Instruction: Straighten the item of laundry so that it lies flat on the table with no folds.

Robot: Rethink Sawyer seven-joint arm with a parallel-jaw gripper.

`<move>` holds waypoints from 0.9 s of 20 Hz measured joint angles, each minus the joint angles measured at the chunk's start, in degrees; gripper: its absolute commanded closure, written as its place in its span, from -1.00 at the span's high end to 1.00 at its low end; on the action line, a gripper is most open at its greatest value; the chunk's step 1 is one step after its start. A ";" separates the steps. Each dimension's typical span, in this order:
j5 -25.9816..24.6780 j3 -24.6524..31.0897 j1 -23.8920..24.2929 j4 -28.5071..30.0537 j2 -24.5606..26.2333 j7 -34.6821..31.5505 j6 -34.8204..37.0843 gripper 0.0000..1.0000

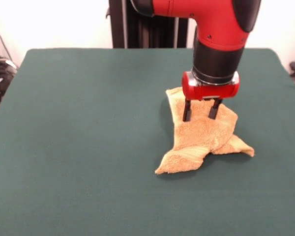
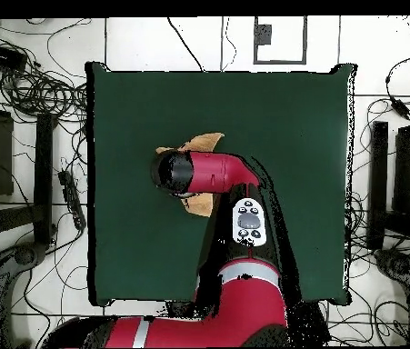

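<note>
The item of laundry (image 1: 202, 138) is a small orange-tan terry towel lying crumpled right of the middle of the green table (image 1: 83, 128). One corner points toward the front left and another folds out to the right. My gripper (image 1: 201, 116) comes straight down onto the towel's far part, open, with its two black fingers (image 1: 187, 111) spread and their tips just above the cloth. In the overhead view the arm's wrist covers the gripper, and only parts of the towel (image 2: 203, 142) show beside it on the table (image 2: 290, 136).
The red arm (image 2: 231, 177) reaches over the table from its base edge. Cables and dark equipment (image 2: 26, 182) lie on the floor on both sides of the table.
</note>
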State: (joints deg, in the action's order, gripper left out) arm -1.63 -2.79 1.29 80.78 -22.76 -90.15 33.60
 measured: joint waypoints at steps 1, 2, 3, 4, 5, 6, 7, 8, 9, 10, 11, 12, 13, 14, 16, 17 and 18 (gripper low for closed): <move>0.00 -0.21 -0.16 -0.44 0.27 0.00 0.02 1.00; 0.01 -0.32 -0.24 -0.62 0.39 0.00 0.02 1.00; 0.01 -0.58 -0.44 -1.22 0.77 0.00 0.05 1.00; 0.01 -0.62 -0.47 -1.41 0.90 0.00 0.06 1.00; 0.06 -0.62 -0.48 -1.67 1.07 0.00 0.12 1.00; 0.11 -0.62 -0.50 -1.92 1.24 0.00 0.18 1.00; 0.15 -0.62 -0.51 -2.18 1.42 0.00 0.25 -1.00; 0.20 -0.63 -0.50 -2.30 1.49 0.00 0.29 -1.00; 0.25 -0.68 -0.48 -2.57 1.57 0.00 0.39 -1.00; 0.24 -0.72 -0.50 -2.68 1.59 0.00 0.45 -1.00; 0.24 -0.74 -0.49 -2.95 1.63 0.00 0.72 -1.00; 0.24 -0.74 -0.49 -2.99 1.64 0.00 0.77 -1.00; 0.24 -0.75 -0.50 -3.05 1.66 0.00 0.89 -1.00; 0.24 -0.76 -0.50 -3.11 1.67 0.00 1.01 -1.00; 0.23 -0.84 -0.51 -3.20 1.70 0.00 1.15 -1.00; 0.22 -0.93 -0.58 -3.19 1.69 0.00 1.15 -1.00; 0.21 -1.03 -0.64 -3.19 1.67 0.00 1.15 -1.00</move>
State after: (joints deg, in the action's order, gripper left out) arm -1.41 -3.81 0.65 77.59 -21.08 -90.15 34.75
